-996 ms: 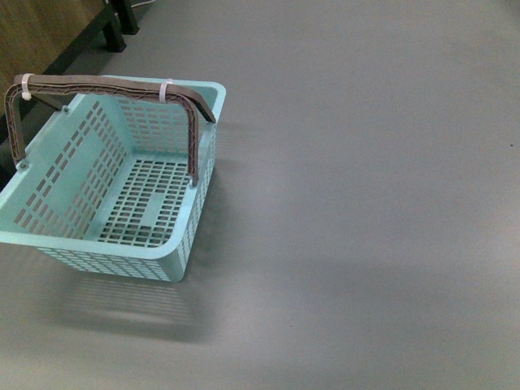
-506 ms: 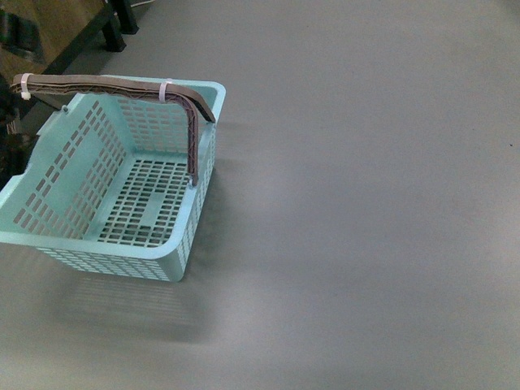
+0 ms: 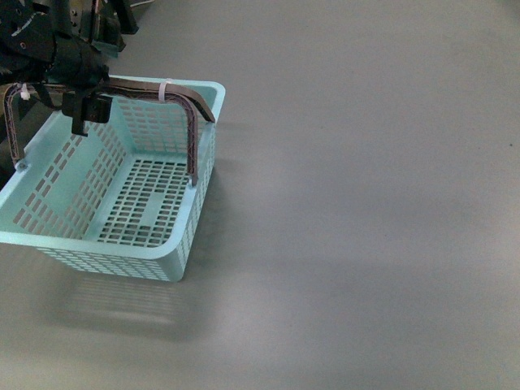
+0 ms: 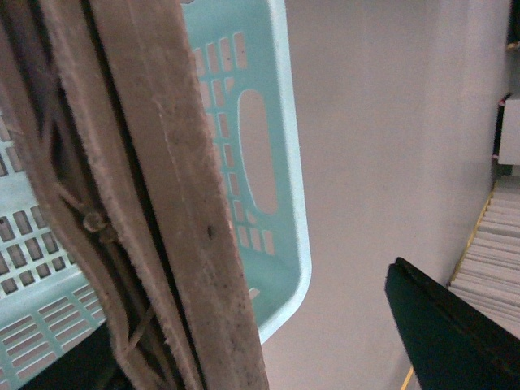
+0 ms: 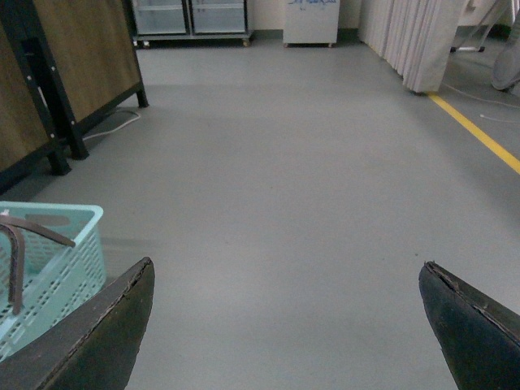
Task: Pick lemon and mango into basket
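The pale turquoise basket [image 3: 130, 195] stands on the grey floor at the left, with nothing inside it. Its brown handles [image 3: 138, 86] are up and bound with white zip ties. My left gripper [image 3: 89, 115] hangs open over the basket's far left rim, right at the handles. In the left wrist view the brown handles [image 4: 154, 203] fill the near field between the open gripper's [image 4: 244, 325] fingers, with the basket rim [image 4: 280, 162] behind. My right gripper [image 5: 286, 264] is open over bare floor, with the basket [image 5: 57, 252] off to one side. The lemon and the mango are out of view.
Wooden-panelled furniture on black legs [image 5: 73, 65] stands beyond the basket, and its dark leg shows in the front view [image 3: 126, 20]. A yellow floor line [image 5: 479, 134], pale curtains [image 5: 414, 41] and cabinets [image 5: 191, 16] lie farther off. Grey floor [image 3: 366, 203] spreads to the right.
My left arm has come into the front view from the top left and now hangs over the basket's handles. The basket has not moved.
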Controlling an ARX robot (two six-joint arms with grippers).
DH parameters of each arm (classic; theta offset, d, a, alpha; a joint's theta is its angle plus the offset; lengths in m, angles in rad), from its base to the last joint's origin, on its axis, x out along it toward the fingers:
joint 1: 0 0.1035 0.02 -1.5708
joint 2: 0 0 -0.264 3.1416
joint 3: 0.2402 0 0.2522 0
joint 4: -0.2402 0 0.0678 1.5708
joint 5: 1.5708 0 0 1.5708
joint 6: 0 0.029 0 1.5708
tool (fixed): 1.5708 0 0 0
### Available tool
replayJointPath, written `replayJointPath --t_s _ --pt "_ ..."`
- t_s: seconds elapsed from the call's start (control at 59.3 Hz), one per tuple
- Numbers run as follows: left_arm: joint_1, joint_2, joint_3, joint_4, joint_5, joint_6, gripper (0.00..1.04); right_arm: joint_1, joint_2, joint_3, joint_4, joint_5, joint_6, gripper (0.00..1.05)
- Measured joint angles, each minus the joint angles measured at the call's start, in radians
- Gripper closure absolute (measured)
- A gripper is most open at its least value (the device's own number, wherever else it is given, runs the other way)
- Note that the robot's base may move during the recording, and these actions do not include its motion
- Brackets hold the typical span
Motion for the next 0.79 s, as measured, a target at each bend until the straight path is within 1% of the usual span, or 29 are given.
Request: replayJointPath --t_s 0.186,0.287,0.304,0.439,0.624,0.793 --pt "-0.008 0.033 0.039 -0.076 -0.021 -0.033 0.7 0.0 0.0 0.0 0.0 0.0 0.0 0.09" --pt "-0.009 0.033 0.04 -0.087 -0.03 -0.055 0.86 0.0 0.0 0.0 0.0 0.0 0.0 0.09" --pt "-0.009 0.033 0.04 -0.087 -0.029 -0.069 0.87 0.0 0.0 0.0 0.0 0.0 0.0 0.09" --pt "-0.01 0.005 -0.008 -0.058 -0.025 -0.089 0.88 0.0 0.0 0.0 0.0 0.0 0.0 0.09" --pt "-0.017 -0.167 -0.227 -0.009 -0.015 -0.161 0.88 0.0 0.0 0.0 0.0 0.0 0.0 0.09" --pt "-0.042 -0.412 -0.402 -0.026 -0.006 -0.195 0.88 0.0 0.0 0.0 0.0 0.0 0.0 0.09"
